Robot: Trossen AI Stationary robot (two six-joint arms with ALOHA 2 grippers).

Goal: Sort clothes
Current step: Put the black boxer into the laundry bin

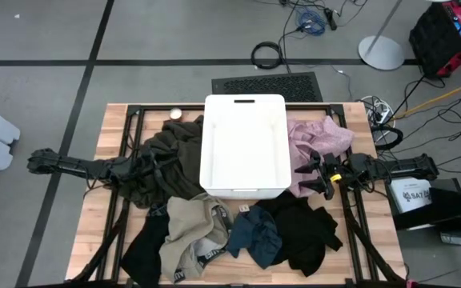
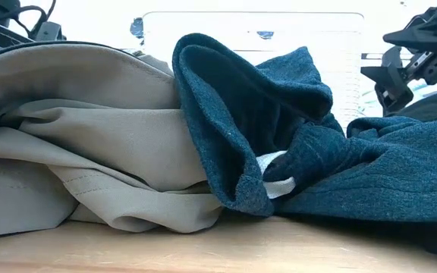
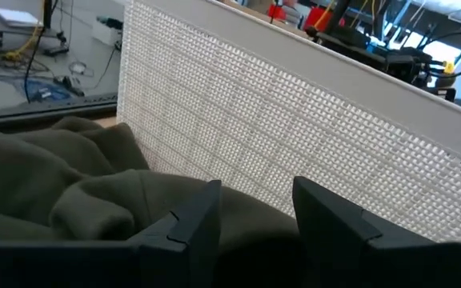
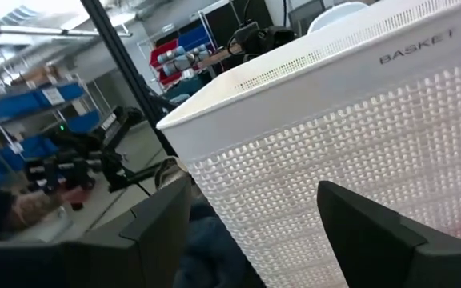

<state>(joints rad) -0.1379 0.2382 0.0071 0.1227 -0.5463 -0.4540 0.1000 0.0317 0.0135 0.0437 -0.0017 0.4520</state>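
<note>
Released left tool (image 1: 160,166) over olive garment (image 1: 169,160); released right tool (image 1: 312,172) over pink garment (image 1: 320,138).

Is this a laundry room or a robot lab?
Probably a robot lab or workshop. A wooden table with a black metal frame holds the clothes, loose cables lie on the grey floor, and blue storage bins on shelves stand in the room behind.
</note>
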